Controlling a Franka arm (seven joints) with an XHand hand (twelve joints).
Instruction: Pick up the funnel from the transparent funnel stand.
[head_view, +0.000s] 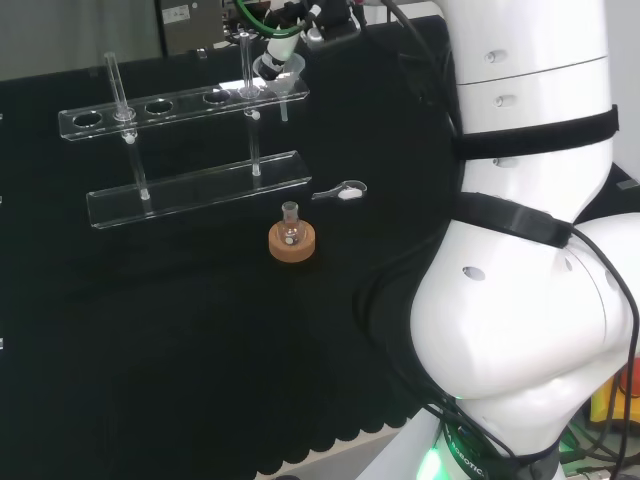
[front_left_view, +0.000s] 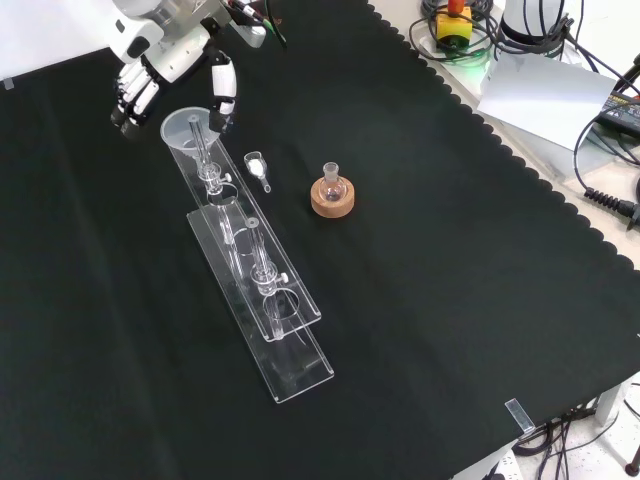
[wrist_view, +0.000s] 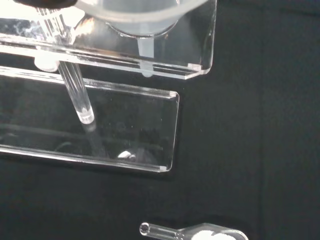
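A clear funnel (head_view: 283, 72) (front_left_view: 187, 128) (wrist_view: 140, 15) sits in the end hole of the transparent stand's upper shelf (head_view: 150, 108); that end is the right one in the head view. Its stem (wrist_view: 145, 55) hangs through the shelf above the base plate (head_view: 190, 190) (front_left_view: 290, 360) (wrist_view: 150, 130). The hand (head_view: 280, 45) (front_left_view: 165, 50) hovers just over the funnel. In the front view its fingers (front_left_view: 130, 100) hang to the left of the rim and its thumb (front_left_view: 224, 95) to the right, spread apart. I see no contact with the funnel.
A small round flask on a cork ring (head_view: 291, 240) (front_left_view: 332, 190) stands near the stand. A little glass scoop with white powder (head_view: 345, 192) (front_left_view: 257, 168) (wrist_view: 200, 234) lies between them. The arm's white links (head_view: 530, 200) rise at the head view's right.
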